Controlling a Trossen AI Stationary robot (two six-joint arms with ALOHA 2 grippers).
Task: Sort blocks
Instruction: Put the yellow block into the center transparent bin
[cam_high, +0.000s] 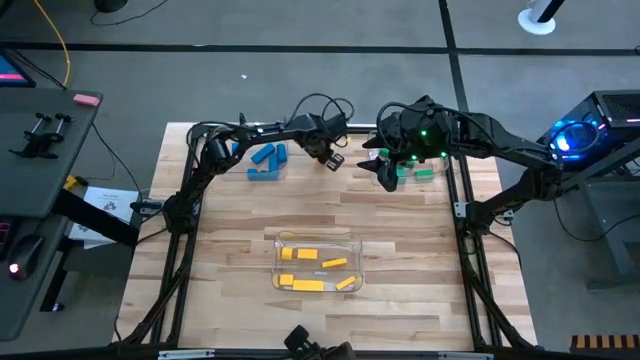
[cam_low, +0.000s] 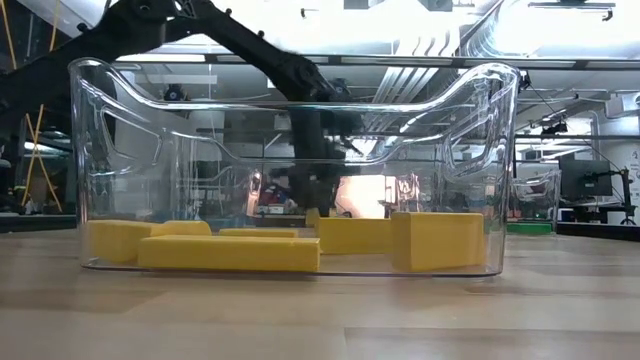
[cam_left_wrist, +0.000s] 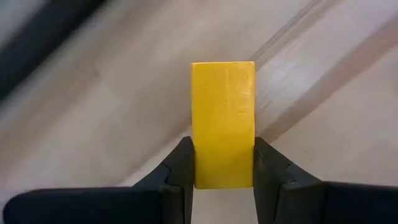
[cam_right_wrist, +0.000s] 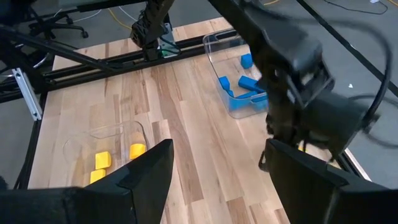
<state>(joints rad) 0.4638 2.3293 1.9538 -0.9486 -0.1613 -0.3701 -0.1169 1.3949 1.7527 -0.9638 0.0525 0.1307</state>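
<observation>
My left gripper hangs over the far middle of the table, between the blue and green bins, shut on a yellow block. My right gripper is open and holds nothing; it hovers by the green blocks at the far right. Its wrist view shows wide-spread fingers high over the table, with the yellow and blue bins in view. Blue blocks lie in a clear bin at the far left. Several yellow blocks lie flat in the clear bin near the table's front, seen close up as yellow blocks in the low view. My left gripper pinches the yellow block between its two fingers, which sit on two opposite side faces at its end nearest the wrist. The rest of the block sticks out past the fingertips. The wood behind it is blurred; whether it touches the table, I cannot tell.
Three clear bins stand on the wooden table: blue at the far left, green at the far right, yellow at the near middle. Bare wood lies between them. Black frame rails run along the table's left and right edges.
</observation>
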